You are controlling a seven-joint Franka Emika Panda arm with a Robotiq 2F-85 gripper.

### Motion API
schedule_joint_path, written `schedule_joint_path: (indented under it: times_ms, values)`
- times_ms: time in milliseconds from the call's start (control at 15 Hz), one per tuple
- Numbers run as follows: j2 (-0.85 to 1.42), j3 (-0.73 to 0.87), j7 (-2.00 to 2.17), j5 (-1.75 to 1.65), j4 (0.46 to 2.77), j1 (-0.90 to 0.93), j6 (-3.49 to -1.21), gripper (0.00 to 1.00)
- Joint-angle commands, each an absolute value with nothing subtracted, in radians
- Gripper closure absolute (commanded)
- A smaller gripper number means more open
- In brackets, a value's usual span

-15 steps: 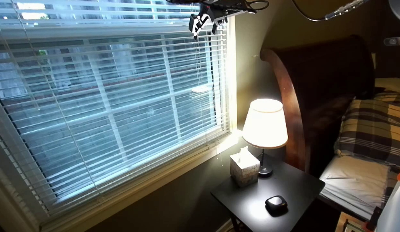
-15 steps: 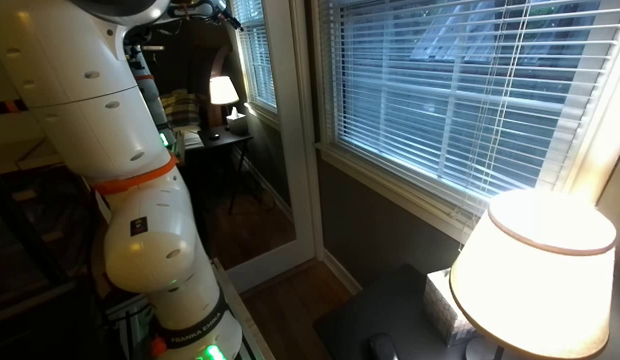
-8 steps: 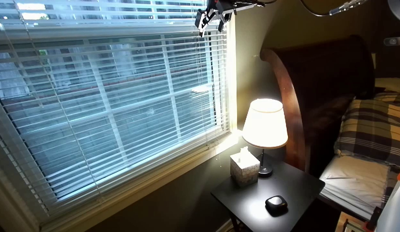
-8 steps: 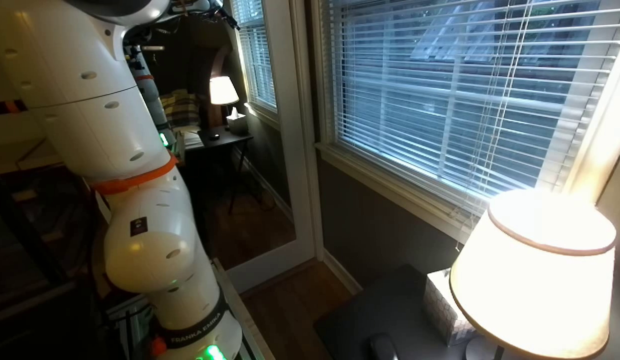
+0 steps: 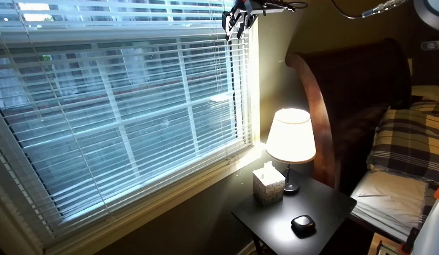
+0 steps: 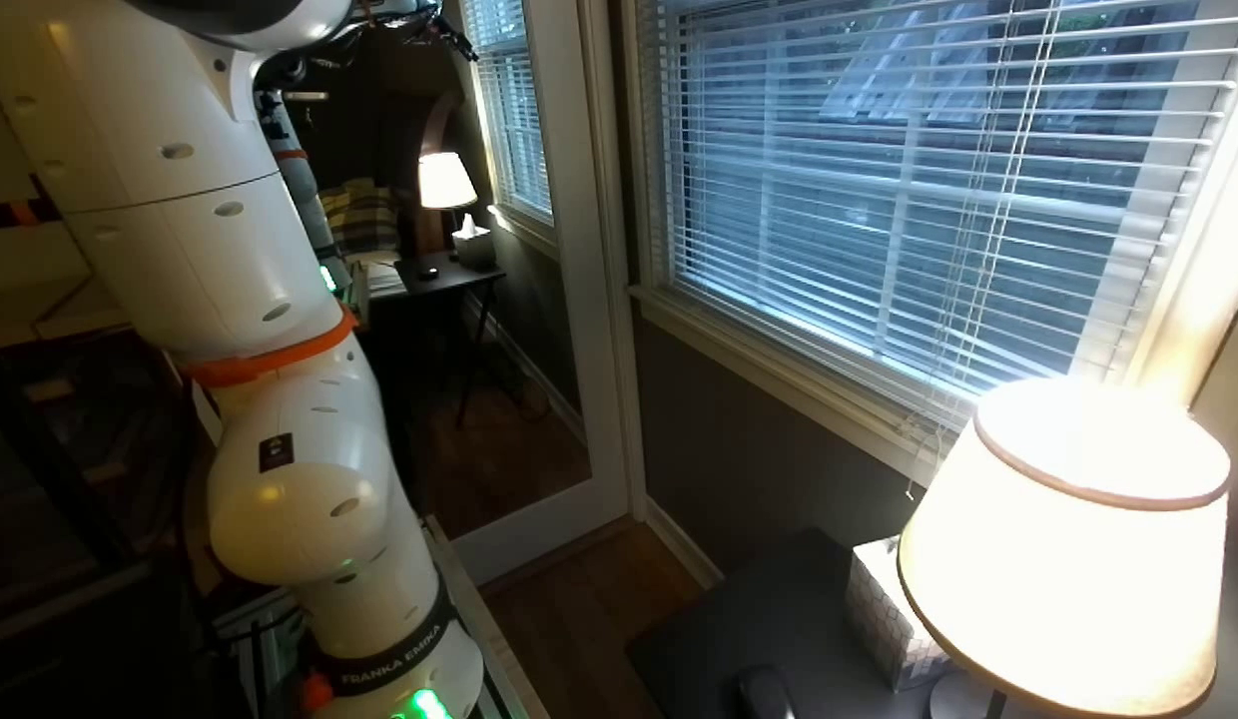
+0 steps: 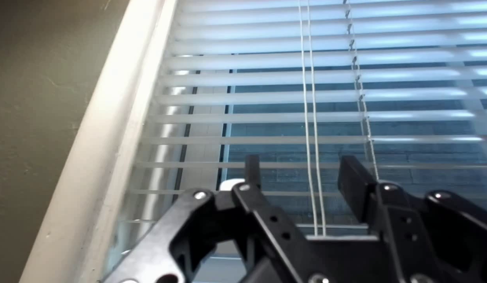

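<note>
In the wrist view my black gripper (image 7: 300,171) stands partly open. A pair of thin white pull cords (image 7: 315,157) runs down between its fingers, with a visible gap to either side. Behind them are the white blinds (image 7: 267,96) over the window. Near the upper right of the window, the gripper (image 5: 233,37) also shows in an exterior view, in front of the blinds (image 5: 152,106). Thin cords (image 5: 218,71) hang below it there, ending by the sill. How deep the cords lie between the fingers is hard to judge.
A lit lamp (image 5: 291,136), a tissue box (image 5: 268,187) and a small black object (image 5: 303,224) stand on a dark side table (image 5: 322,202). A wooden headboard (image 5: 350,78) rises beside it. A mirrored door (image 6: 519,399) stands next to the arm (image 6: 270,270).
In an exterior view my gripper has moved to the right, towards the window's side frame. Its fingers have come closer together. The lower cord ends have shifted slightly.
</note>
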State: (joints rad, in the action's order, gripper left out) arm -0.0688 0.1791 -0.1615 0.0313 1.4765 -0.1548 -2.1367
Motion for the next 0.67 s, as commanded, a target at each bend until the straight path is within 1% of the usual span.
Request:
schedule_joint_path:
  times_ms: [0,133,200,333,400,467,533,600]
  values:
    - [-0.052,0.191,-0.227,0.115,1.480,-0.155,-2.183,0.59]
    - [-0.046,0.191,-0.256,0.139,1.484,-0.155,-2.227,0.57]
    - [-0.041,0.192,-0.274,0.156,1.484,-0.155,-2.248,0.63]
    - [-0.037,0.192,-0.307,0.188,1.489,-0.155,-2.280,0.54]
    - [-0.032,0.191,-0.323,0.203,1.488,-0.154,-2.289,0.55]
    - [-0.030,0.190,-0.333,0.211,1.487,-0.155,-2.283,0.59]
    - [-0.028,0.189,-0.342,0.219,1.487,-0.155,-2.281,0.73]
    - [-0.026,0.189,-0.348,0.223,1.485,-0.155,-2.272,0.75]
